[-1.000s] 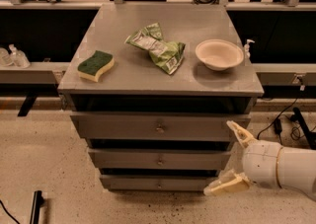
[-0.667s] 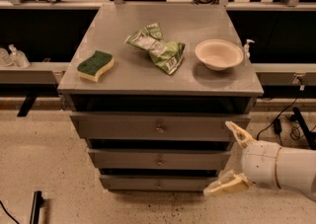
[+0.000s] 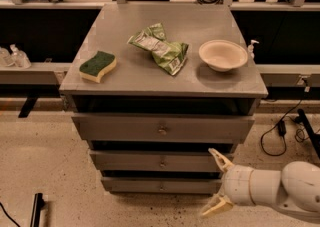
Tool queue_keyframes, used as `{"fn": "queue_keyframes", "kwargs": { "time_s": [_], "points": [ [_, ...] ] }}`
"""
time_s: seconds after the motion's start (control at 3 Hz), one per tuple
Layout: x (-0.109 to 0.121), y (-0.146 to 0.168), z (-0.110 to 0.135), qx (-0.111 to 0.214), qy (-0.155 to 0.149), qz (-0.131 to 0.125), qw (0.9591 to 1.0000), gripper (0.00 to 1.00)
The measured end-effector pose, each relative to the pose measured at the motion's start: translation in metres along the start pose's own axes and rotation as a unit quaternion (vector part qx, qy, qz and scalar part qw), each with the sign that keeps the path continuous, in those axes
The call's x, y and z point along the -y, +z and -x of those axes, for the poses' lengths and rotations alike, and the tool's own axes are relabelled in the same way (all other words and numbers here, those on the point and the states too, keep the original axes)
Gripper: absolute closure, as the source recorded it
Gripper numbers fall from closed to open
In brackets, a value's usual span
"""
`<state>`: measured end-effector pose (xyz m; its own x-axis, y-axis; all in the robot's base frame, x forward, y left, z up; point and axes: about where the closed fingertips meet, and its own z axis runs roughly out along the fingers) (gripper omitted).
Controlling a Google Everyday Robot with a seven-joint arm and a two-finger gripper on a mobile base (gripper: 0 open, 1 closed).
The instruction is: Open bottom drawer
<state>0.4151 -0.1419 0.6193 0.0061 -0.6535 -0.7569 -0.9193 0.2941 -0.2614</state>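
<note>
Gripper (image 3: 216, 183), jaws spread wide, sits at the bottom drawer's (image 3: 135, 185) right end, its knob (image 3: 161, 187) farther toward the drawer's middle.

**White shell, cream fingers**

Here it is, low on the right: the gripper (image 3: 216, 183), with two cream-yellow fingers (image 3: 220, 159), slim and tapering to points, standing well apart. Behind them comes a short white cylinder of a wrist (image 3: 239, 186), smooth and glossy, ringed by a thin darker seam. Then the arm (image 3: 295, 191) swells into a rounded white shell, bulbous and plain, catching the warm room light.
</note>
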Motion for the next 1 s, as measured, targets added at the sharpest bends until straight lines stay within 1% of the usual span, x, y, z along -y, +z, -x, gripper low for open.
{"fn": "queue_keyframes", "kwargs": {
  "time_s": [0.33,0.67,1.0],
  "points": [
    [-0.039,0.049,-0.059,-0.034,-0.013,0.059,0.9976,0.0],
    [-0.074,0.08,-0.116,-0.1,-0.008,0.111,0.9888,0.0],
    [-0.077,0.091,-0.125,-0.118,-0.009,0.129,0.9846,0.0]
  ]
}}
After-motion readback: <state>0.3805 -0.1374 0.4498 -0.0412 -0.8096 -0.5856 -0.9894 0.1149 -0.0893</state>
